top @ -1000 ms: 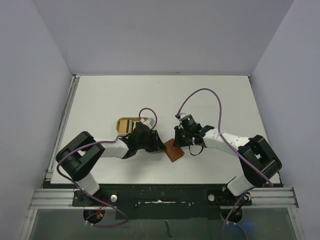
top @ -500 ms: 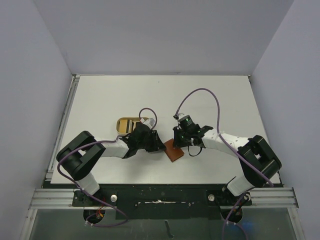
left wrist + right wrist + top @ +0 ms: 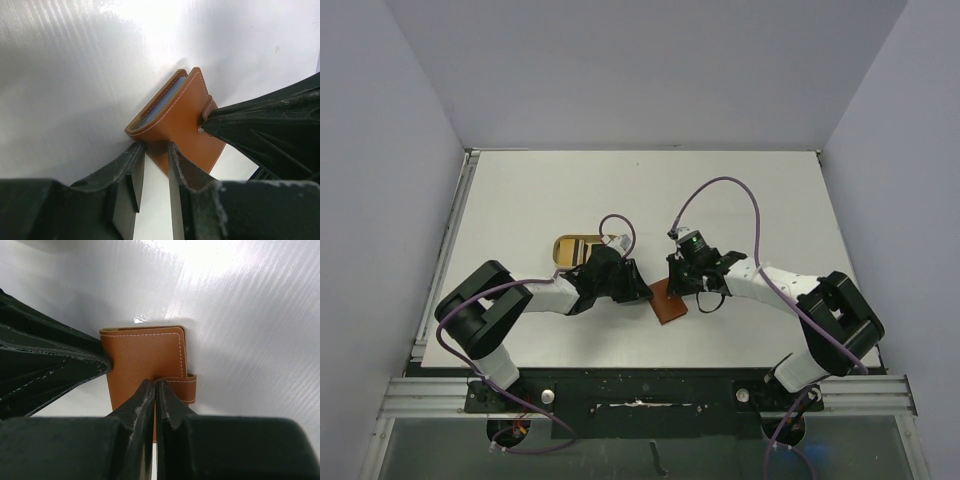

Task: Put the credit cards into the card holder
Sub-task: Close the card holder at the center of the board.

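Note:
The card holder (image 3: 669, 303) is a brown leather wallet lying folded shut on the table between my two grippers. In the left wrist view the card holder (image 3: 177, 117) shows pale plastic sleeves inside the fold. My left gripper (image 3: 154, 150) is open a little, its fingertips at the wallet's near edge. My right gripper (image 3: 155, 385) is shut, its tips pressed on the wallet by the snap tab (image 3: 181, 385). The right gripper's tip (image 3: 210, 122) sits by the metal stud (image 3: 200, 130). No loose cards show.
A tan round-ended tray (image 3: 563, 243) with dark stripes inside lies behind my left arm, partly hidden by it. The two grippers (image 3: 638, 290) (image 3: 682, 287) are close together over the wallet. Grey walls stand round the white table (image 3: 750, 200).
My right gripper has shifted slightly left on the wallet. My left gripper has edged a little right towards it. The wallet has barely moved.

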Tool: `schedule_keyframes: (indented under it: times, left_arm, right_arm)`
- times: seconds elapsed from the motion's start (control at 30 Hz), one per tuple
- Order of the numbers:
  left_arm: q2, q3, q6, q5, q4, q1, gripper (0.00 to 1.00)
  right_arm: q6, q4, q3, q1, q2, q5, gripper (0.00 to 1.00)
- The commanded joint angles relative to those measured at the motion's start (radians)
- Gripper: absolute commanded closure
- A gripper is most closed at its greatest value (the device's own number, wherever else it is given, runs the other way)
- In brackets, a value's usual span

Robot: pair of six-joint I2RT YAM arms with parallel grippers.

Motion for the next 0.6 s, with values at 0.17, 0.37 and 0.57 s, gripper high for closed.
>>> schedule_keyframes:
  times: [0.17,0.37,0.57]
  left_arm:
    - [0.004,0.027,0.015,0.017,0.045,-0.005,0.77]
    - [0.010,0.032,0.012,0.025,0.051,-0.005,0.77]
    - [0.008,0.032,0.009,0.026,0.050,-0.005,0.78]
  right_arm:
    - [0.047,-0.001,-0.014,0.006,-0.088,-0.046,1.00]
    - [0.039,-0.005,-0.018,0.006,-0.065,-0.052,1.00]
    - [0.042,0.016,-0.024,0.007,-0.041,-0.063,1.00]
